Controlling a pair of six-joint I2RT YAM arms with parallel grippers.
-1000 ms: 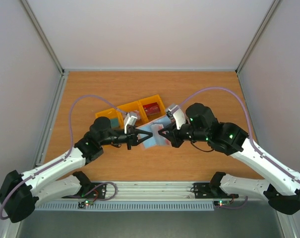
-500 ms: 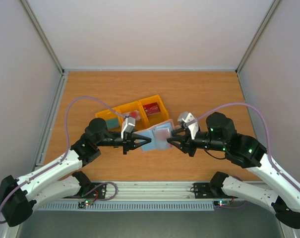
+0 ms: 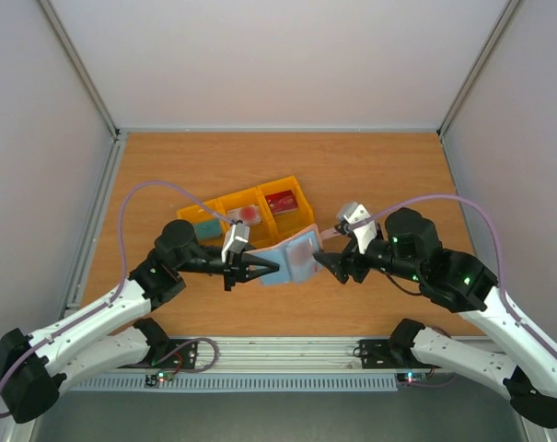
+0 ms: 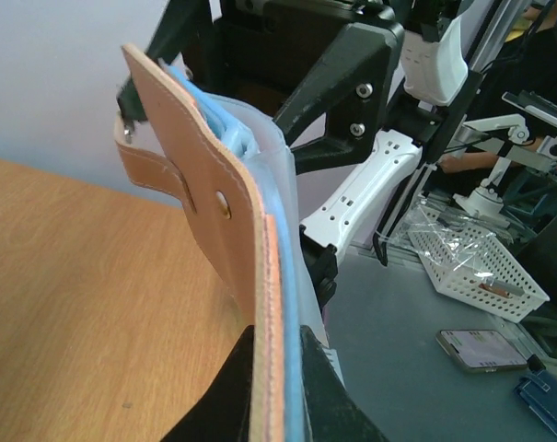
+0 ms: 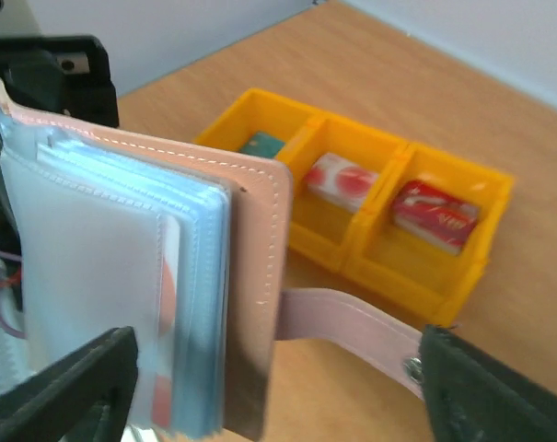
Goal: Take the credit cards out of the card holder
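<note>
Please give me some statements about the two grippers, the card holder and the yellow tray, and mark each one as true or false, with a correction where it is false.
1. The left gripper is shut on the holder. True.
2. The right gripper is clamped on the strap. False: its jaws stand wide open and grip nothing.
3. Each of the three compartments of the tray holds one card. True.
4. The teal card sits inside the holder. False: it lies in an end compartment of the tray.
</note>
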